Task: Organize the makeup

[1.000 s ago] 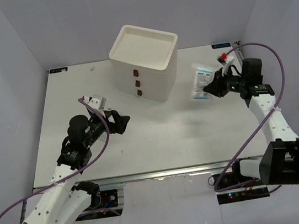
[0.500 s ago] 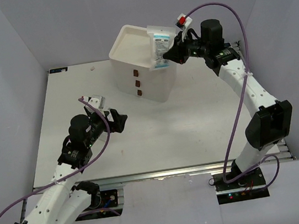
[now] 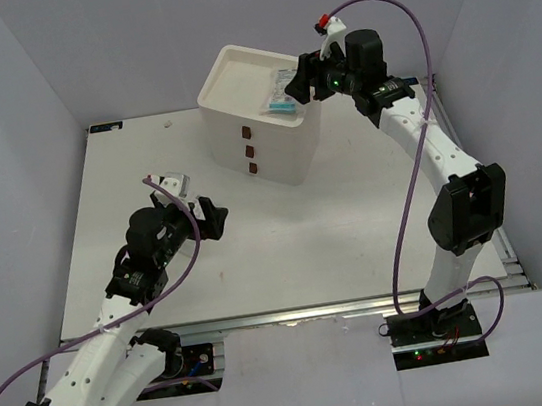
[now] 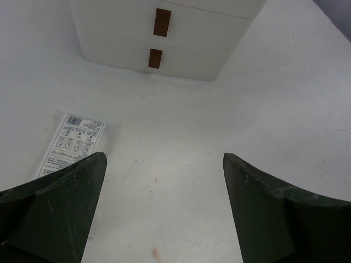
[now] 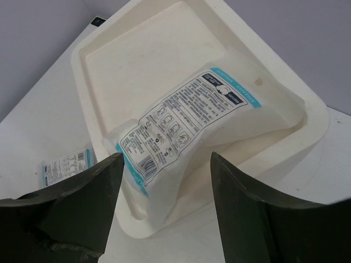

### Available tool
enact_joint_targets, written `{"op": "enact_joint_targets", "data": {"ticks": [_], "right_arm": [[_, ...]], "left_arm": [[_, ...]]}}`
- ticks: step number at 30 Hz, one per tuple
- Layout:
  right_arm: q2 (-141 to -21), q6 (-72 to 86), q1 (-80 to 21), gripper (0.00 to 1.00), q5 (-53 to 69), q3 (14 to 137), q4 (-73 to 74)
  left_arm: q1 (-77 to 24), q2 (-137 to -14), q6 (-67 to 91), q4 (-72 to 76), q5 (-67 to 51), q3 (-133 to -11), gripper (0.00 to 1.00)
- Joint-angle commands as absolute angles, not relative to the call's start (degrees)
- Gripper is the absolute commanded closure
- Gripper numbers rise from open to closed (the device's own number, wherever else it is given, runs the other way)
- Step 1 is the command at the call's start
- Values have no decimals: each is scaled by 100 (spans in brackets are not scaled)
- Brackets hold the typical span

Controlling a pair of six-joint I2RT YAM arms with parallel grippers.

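A clear sachet with blue print (image 3: 279, 97) lies in the tray on top of the cream drawer box (image 3: 274, 152). In the right wrist view the sachet (image 5: 186, 118) sags over the tray's near rim (image 5: 307, 118). My right gripper (image 3: 300, 82) hovers just to the right of it, open, its fingers either side of the sachet's near end (image 5: 165, 159) without touching it. A second sachet (image 3: 175, 183) lies flat on the table by my left arm, and the left wrist view has it (image 4: 71, 143) at the left finger. My left gripper (image 3: 214, 217) (image 4: 163, 159) stands wide open over bare table.
The box's brown drawer handles (image 4: 162, 22) face my left gripper. White enclosure walls stand close on the left, right and back. Purple cables loop from both arms. A tiny white speck (image 3: 169, 123) lies near the table's far edge.
My right gripper carried the sachet from the right of the table up over the box, then opened and let it drop into the top tray. The left arm barely moved.
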State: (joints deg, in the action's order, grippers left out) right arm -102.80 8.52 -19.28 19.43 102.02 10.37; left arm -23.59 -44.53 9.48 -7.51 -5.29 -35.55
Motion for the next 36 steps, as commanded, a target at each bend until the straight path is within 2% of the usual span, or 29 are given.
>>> {"op": "enact_joint_targets", "data": {"ticks": [1,5,7,10,12,16,20,26,33,36], "right_arm": [[-10148,781,-1942,28,1719,10379,777],[-9524,480,-1891,28,1806,10198,830],[-8946,-43,-1737,27,2633,9831,847],[-8022,-866,-1428,26,4649,8896,860],[-7500,-1310,-1314,26,5412,7775,1029],[-6553,-2428,-1247,26,6092,5975,1564],[-5845,-3027,-837,25,6473,4895,1722],[-5471,-2986,-128,25,7136,4358,1587],[-5427,-2927,260,25,7179,4263,1582],[-5337,-2910,336,25,7240,4233,1573]], "left_arm": [[-2338,-4434,885,-765,-434,-3524,2],[-2338,-4451,861,-788,-286,-3524,2],[-2338,-4535,821,-832,-84,-3545,2],[-2338,-4819,748,-940,309,-3662,3],[-2329,-5145,705,-1084,687,-3892,6],[-2329,-6228,667,-1452,1073,-4500,15],[-2330,-7290,569,-1698,1284,-4856,20],[-2329,-8394,437,-1725,1615,-5297,23],[-2355,-9296,335,-1961,1900,-5704,30],[-2355,-9532,356,-1978,2050,-5734,37]]}}
